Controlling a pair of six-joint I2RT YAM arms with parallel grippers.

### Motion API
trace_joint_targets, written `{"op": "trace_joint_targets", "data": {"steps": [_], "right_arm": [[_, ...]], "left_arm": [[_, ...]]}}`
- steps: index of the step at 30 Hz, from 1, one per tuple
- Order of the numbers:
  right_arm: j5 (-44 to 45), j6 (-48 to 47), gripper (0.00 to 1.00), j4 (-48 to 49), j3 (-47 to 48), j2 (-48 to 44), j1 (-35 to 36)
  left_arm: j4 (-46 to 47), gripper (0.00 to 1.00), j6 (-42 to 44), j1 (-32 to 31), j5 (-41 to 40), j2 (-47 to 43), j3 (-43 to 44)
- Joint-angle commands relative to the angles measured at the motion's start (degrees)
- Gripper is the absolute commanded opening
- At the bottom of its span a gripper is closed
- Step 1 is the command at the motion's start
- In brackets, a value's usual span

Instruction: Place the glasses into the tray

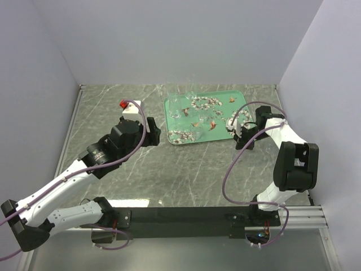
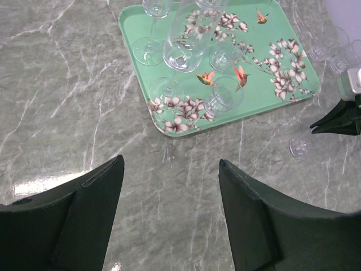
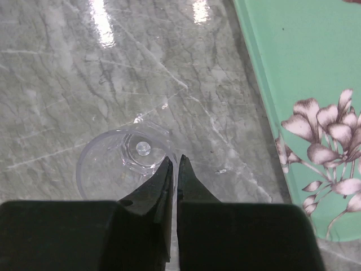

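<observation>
The teal tray lies at the back centre and holds several clear glasses, some stemmed; it also shows in the left wrist view with the glasses on it. My right gripper is shut on the rim of a small clear glass, one finger inside and one outside, just off the tray's near right corner. I cannot tell whether this glass touches the table. In the top view the right gripper sits beside the tray. My left gripper is open and empty over bare table, left of the tray.
Two more clear glasses stand on the marble table beyond the tray's right edge. White walls close the table on three sides. A black rail runs along the near edge.
</observation>
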Motion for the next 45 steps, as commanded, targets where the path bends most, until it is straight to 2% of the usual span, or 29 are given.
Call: {"op": "trace_joint_targets", "data": {"steps": [1, 4, 10, 12, 13, 16, 19, 21, 22, 25, 34, 41, 45], "right_arm": [[-1.52, 4.23, 0.00, 1.39, 2.75, -1.56, 0.44], [-4.32, 10.98, 0.00, -0.45, 7.05, -0.87, 0.44], [-7.24, 25.13, 0.00, 1.82, 17.51, 2.12, 1.06], [-6.72, 33.21, 0.00, 2.96, 22.24, 4.40, 1.85], [-5.58, 41.42, 0.00, 6.02, 23.66, 5.19, 2.90], [0.39, 51.82, 0.00, 10.50, 28.67, 8.36, 6.14], [13.12, 63.69, 0.00, 19.28, 29.74, 9.94, 8.70], [21.44, 68.46, 0.00, 22.56, 30.53, 11.52, 10.64], [23.76, 73.27, 0.00, 25.44, 30.79, 12.05, 10.99], [29.49, 79.71, 0.00, 27.92, 32.63, 14.86, 11.35], [31.61, 84.83, 0.00, 26.17, 41.69, 25.23, 11.52], [33.36, 83.69, 0.00, 24.86, 49.58, 33.92, 12.57], [33.37, 83.17, 0.02, 24.94, 51.01, 35.52, 12.66]], "left_arm": [[2.24, 0.74, -0.80, 0.42, -0.98, -0.55, -1.07], [2.94, 0.74, -1.50, 0.77, -0.98, -1.08, -2.30], [5.05, 0.76, -2.47, 1.65, -0.89, -2.22, -4.76], [5.58, 0.76, -2.47, 2.18, -0.72, -2.05, -5.29], [5.75, 0.75, -2.48, 2.44, -0.54, -1.96, -5.38], [5.84, 0.76, -2.48, 3.14, -0.54, -1.78, -5.56], [5.67, 0.76, -3.00, 3.76, -0.98, -1.96, -5.82], [5.40, 0.76, -3.61, 4.11, -1.24, -2.39, -6.00], [5.23, 0.76, -3.88, 4.20, -1.33, -2.48, -6.17], [4.61, 0.76, -4.93, 4.72, -1.77, -3.19, -6.61], [4.52, 0.77, -7.04, 6.22, -2.39, -4.07, -7.67], [5.58, 0.77, -6.78, 7.71, -0.90, -2.49, -7.14], [5.14, 0.77, -6.69, 8.24, -0.89, -2.13, -6.53]]}}
